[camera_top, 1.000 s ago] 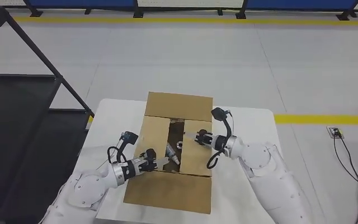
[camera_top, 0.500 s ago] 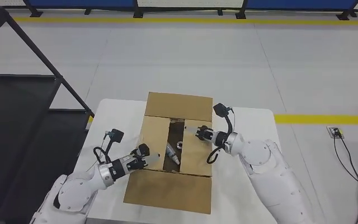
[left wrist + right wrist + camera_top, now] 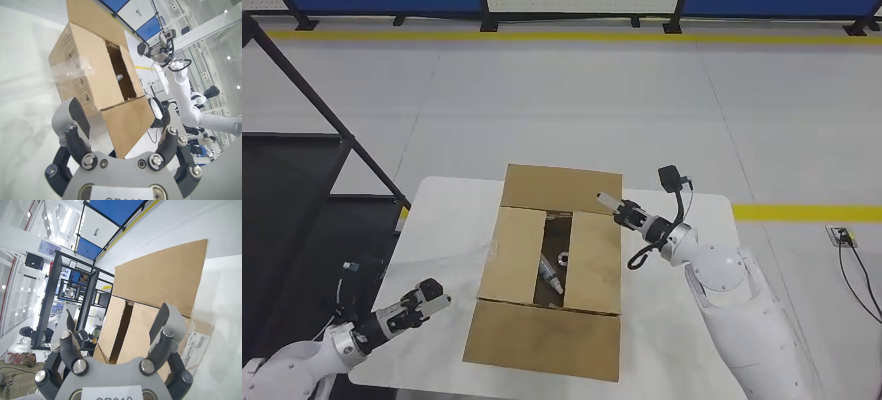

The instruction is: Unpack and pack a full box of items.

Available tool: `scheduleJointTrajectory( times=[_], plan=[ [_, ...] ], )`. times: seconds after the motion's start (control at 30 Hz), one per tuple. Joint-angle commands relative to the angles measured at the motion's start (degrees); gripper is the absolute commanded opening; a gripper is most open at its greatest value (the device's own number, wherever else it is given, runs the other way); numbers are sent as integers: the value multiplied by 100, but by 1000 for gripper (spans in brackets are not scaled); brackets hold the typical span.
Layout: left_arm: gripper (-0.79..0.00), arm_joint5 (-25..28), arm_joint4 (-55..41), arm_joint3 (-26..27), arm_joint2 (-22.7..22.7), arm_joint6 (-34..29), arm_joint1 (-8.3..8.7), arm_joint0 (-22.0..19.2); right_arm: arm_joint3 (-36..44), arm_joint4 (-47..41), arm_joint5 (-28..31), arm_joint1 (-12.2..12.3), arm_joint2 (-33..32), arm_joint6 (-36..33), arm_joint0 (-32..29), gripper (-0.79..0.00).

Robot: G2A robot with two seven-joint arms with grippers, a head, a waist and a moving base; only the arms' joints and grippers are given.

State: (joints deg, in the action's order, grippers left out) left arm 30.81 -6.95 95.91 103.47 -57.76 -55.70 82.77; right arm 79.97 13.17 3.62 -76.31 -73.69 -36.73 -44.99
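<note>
My right gripper (image 3: 605,199), spread wide and empty, hangs just beside the far right corner of the box (image 3: 560,186), so it is the nearer one. My left gripper (image 3: 435,297), also wide, sits well off its left side. The slot (image 3: 555,240) between the flaps (image 3: 594,262) runs far-to-near, and what seems to be a small bottle (image 3: 550,273) lies inside.

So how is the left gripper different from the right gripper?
The left gripper sits away from the cardboard box, over the table near its left edge. The right gripper is right at the box's far right corner. The left gripper points toward the box's left side, while the right gripper points across its far flap. What they share: both are open and hold nothing.
</note>
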Motion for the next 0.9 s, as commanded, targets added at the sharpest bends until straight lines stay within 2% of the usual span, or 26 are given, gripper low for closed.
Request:
scheduleJointTrajectory(
  times=[0.0, 0.1, 0.23, 0.33, 0.47, 0.57, 0.73, 0.87],
  plan=[
    [0, 68, -236, -220, -6, -608, 43, 12, 0, 0, 0, 0, 0, 1, 0, 0],
    [0, 109, -307, -471, -171, -1395, 103, -90, -45, -133, 1, -3, -45, 144, -32, 0],
    [0, -189, -323, -527, -616, -1761, 182, -262, -489, -317, 10, -30, -150, 746, 178, 0],
    [0, -384, -462, -498, -983, -1957, 271, -392, -1021, -395, 7, -66, -91, 946, 488, 0],
    [0, -398, -557, -386, -1486, -1971, 397, -535, -1857, -475, 63, -140, 91, 1149, 972, 0],
    [0, -260, -595, -352, -1744, -1833, 490, -602, -2519, -382, -9, -229, 295, 1636, 1319, 0],
    [0, -30, -1073, -448, -1822, -1602, 634, -675, -3634, -476, 91, -406, 656, 1786, 1865, 0],
    [0, 80, -1625, -502, -1769, -1492, 729, -678, -4319, -718, 403, -527, 821, 1507, 2202, 0]
  ],
)
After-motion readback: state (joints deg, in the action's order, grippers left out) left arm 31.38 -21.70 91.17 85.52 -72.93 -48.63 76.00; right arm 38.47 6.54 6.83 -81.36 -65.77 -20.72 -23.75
